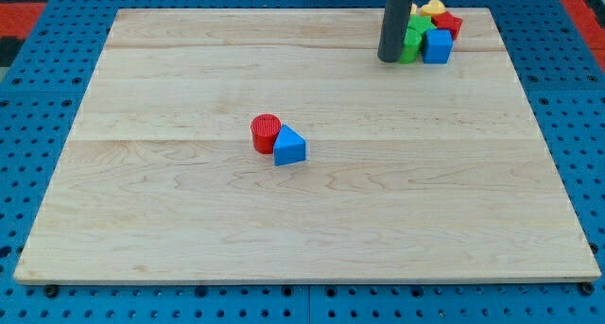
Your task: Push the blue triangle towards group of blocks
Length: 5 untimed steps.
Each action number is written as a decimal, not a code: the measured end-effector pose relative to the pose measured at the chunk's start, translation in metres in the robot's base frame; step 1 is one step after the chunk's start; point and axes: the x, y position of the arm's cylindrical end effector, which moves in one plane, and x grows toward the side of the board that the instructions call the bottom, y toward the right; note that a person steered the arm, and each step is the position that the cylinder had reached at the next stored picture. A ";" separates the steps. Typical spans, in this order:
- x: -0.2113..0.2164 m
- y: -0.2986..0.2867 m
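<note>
The blue triangle lies near the middle of the wooden board, touching a red cylinder on its upper left. A group of blocks sits at the view's top right: a blue cube, a green block, a red block and a yellow block. My tip rests on the board just left of that group, beside the green block and far to the upper right of the blue triangle. The rod hides part of the group.
The wooden board lies on a blue pegboard surface. A red area shows at the view's top left corner.
</note>
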 end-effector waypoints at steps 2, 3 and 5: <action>0.002 -0.001; 0.064 -0.001; 0.211 -0.028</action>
